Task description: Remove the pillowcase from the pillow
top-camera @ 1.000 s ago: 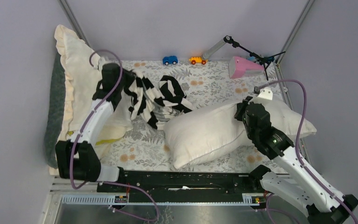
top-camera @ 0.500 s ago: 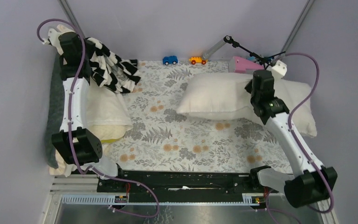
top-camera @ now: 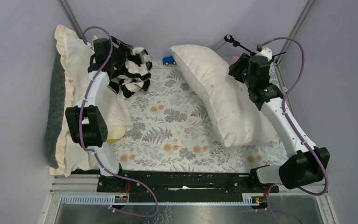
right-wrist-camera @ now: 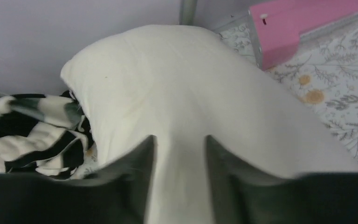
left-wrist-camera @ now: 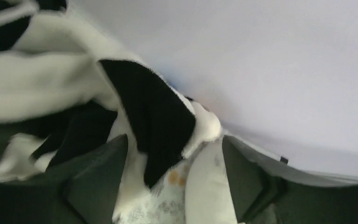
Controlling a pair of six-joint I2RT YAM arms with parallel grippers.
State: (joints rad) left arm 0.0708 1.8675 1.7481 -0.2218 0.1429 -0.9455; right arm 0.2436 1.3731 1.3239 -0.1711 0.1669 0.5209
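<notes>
Swung the pillow (top-camera: 223, 98) round since half a second ago, from lying flat at the far right to slanting from the back wall toward the near right of the floral counter (top-camera: 177, 135). Brought the pillowcase (top-camera: 131, 72) out of the far-left corner to a bunch at the far left, well apart from the pillow. Looks fully stripped, so probably only setting both down remains.

Has a ridge of pillow cloth in the right tool (right-wrist-camera: 179, 144), jaws opening around it. Shows the left tool (left-wrist-camera: 173, 144) with jaws spread wide, striped cloth draped over and between, no pinch to be seen.

Could shed the pillowcase onto the cream ruffled pillow (top-camera: 74, 60) with any quick turn. Could drop the pillow as well, with the right jaws opening. Could also knock the blue toy car (top-camera: 169, 60) or the black stand (top-camera: 237, 44) just behind it, or brush the pink box (right-wrist-camera: 303, 23).
</notes>
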